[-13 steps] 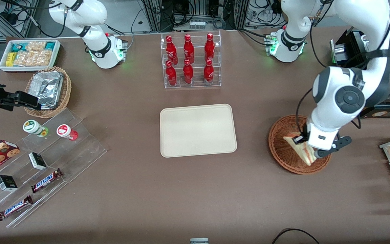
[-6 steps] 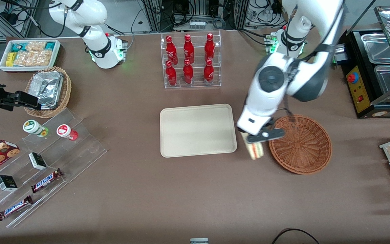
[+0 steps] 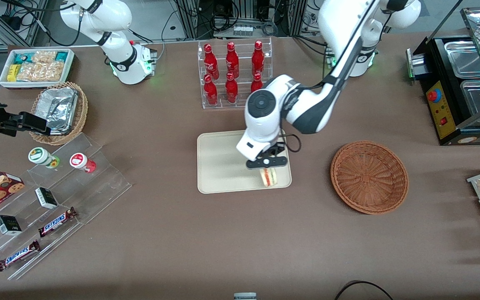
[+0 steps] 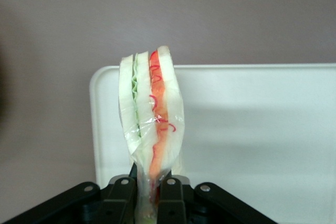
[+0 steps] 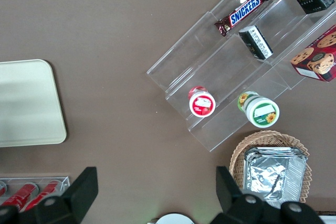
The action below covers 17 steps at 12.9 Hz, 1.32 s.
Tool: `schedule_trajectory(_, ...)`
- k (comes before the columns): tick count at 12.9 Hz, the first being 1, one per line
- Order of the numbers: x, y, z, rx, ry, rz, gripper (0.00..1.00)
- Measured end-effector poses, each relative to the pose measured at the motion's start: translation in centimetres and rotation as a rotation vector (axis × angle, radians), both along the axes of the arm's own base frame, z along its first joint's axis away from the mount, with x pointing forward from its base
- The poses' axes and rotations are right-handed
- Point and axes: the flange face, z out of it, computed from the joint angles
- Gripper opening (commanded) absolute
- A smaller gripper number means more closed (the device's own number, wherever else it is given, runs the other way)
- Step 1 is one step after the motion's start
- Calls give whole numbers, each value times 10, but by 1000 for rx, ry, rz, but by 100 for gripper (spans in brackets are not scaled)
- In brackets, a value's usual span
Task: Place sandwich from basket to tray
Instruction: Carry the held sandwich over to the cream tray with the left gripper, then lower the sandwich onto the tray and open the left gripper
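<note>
My left gripper [image 3: 266,166] is shut on the sandwich [image 3: 268,177], a plastic-wrapped wedge of pale bread with red and green filling. It holds the sandwich above the cream-beige tray [image 3: 223,162], over the tray's corner nearest the front camera on the basket's side. In the left wrist view the sandwich [image 4: 152,124] stands upright between the black fingers [image 4: 122,195], with the tray [image 4: 252,129] below it. The reddish-brown wicker basket [image 3: 369,177] sits empty beside the tray, toward the working arm's end of the table.
A clear rack of red bottles [image 3: 233,75] stands farther from the camera than the tray. A tan basket of foil trays [image 3: 61,110], a white snack bin [image 3: 36,66] and clear stepped shelves with snack bars [image 3: 52,200] lie toward the parked arm's end. A food warmer [image 3: 461,83] stands past the basket.
My left gripper lifted the sandwich out of the basket and carried it sideways across the table to above the tray. The basket is now empty.
</note>
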Motion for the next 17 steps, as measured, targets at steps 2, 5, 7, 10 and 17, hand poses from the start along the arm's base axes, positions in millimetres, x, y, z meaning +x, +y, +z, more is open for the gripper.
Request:
schedule_trajectory(2, -9, -18, -8, -23, -9, -22, 0)
schedule_trajectory(5, -24, -36, -14, -32, -13, -55, 0)
schedule_trajectory(7, -33, -48, -24, -43, -20, -71, 0)
schedule_trajectory(10, -43, -57, -46, -32, -6, -88, 0)
schedule_trajectory(17, -63, -70, -75, -3, 24, -120, 94)
